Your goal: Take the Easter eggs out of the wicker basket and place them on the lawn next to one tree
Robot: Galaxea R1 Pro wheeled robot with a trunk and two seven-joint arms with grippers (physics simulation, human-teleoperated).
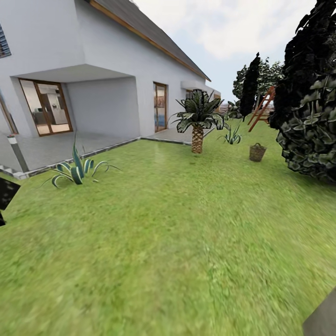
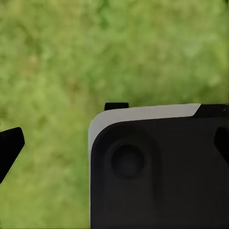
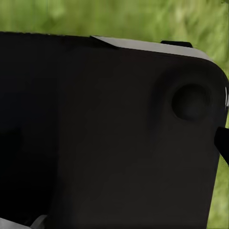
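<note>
From my head I look across a wide green lawn with yellowish patches [image 1: 177, 242] that runs away from me toward a white house with a grey pitched roof [image 1: 107, 60]. The small rounded brown wicker basket [image 1: 257, 152] stands on the grass far ahead and to my right, well apart from me; it is too small from here for me to tell what lies inside it. Just right of it rises a dense dark mass of blocky leaves with pale green specks [image 1: 310, 126], the crown of a tree at the view's right edge, its trunk hidden. To the left of the basket stands a short palm with a patterned trunk [image 1: 198, 122], and between the two a low spiky plant [image 1: 232, 136]. A bigger striped spiky plant [image 1: 76, 169] grows near the grey paved terrace [image 1: 60, 145] by the house. Behind the basket I see a red-brown playset frame [image 1: 262, 108] and a tall narrow dark tree [image 1: 250, 86].

Along my left arm I see blurred grass beneath a black block with a pale rim, part of my own body [image 2: 157, 167], and one dark tip at the edge; I cannot tell whether my left claw is apart or together. Along my right arm a similar black block [image 3: 109, 133] covers nearly everything, with grass beyond it, and I cannot tell my right claw's state either.
</note>
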